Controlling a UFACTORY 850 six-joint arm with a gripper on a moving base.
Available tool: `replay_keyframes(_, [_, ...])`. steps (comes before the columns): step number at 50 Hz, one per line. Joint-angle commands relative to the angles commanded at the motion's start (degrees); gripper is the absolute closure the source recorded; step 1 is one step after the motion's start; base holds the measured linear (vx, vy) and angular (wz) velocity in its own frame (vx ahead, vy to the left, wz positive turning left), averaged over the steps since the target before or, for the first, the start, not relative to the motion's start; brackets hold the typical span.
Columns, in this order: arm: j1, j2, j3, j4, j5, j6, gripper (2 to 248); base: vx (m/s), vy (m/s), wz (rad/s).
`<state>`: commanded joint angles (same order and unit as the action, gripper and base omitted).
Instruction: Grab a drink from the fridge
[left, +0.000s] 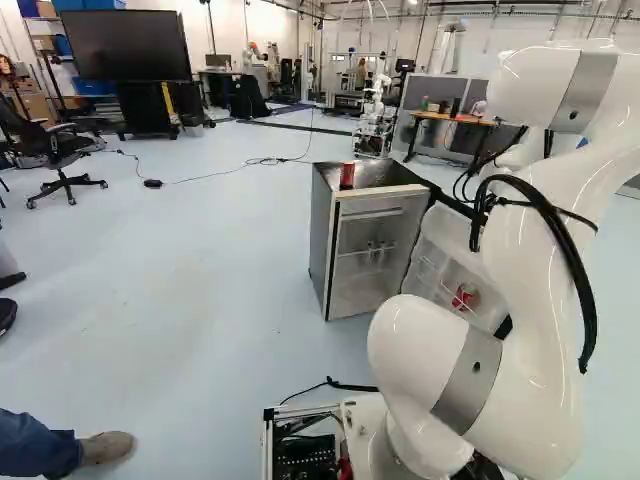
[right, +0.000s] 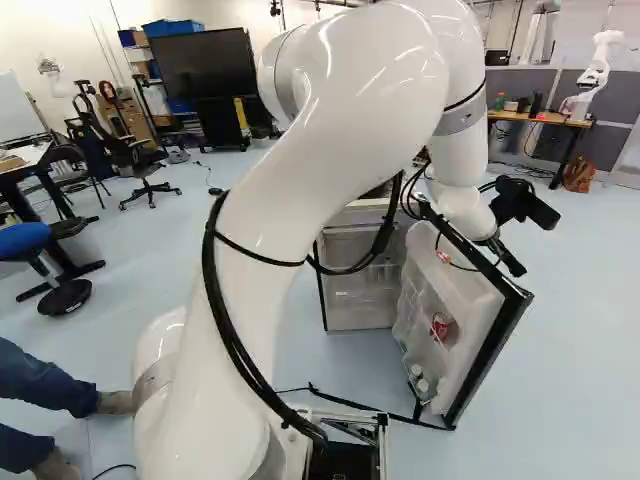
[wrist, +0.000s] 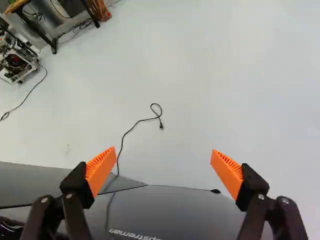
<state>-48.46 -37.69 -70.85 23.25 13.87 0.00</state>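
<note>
With twelve o'clock straight ahead, the black two-finger gripper (right: 512, 264) stands open, ribbed orange pads (wrist: 101, 167) apart. Thin black looped cable (wrist: 140, 121): on pale floor (wrist: 225, 75), twelve o'clock. Wood-topped desk (wrist: 16, 6): eleven. Smooth dark-grey panel (wrist: 175, 210): six, beneath the fingers.

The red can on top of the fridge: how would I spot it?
Find the small silver fridge standing open on the pale floor. On its dark top stands the red can; the other red can sits lower, inside the open white door.
</note>
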Motion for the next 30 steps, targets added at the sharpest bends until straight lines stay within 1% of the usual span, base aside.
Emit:
replay_keyframes(11, [0.0, -0.7, -0.4, -2.2, -2.7, 0.0, 3, 0.000, 0.000, 0.000])
replay_keyframes(30, [0.0, -0.8, -0.5, -7.7, -7.8, 0.0, 3, 0.000, 0.000, 0.000])
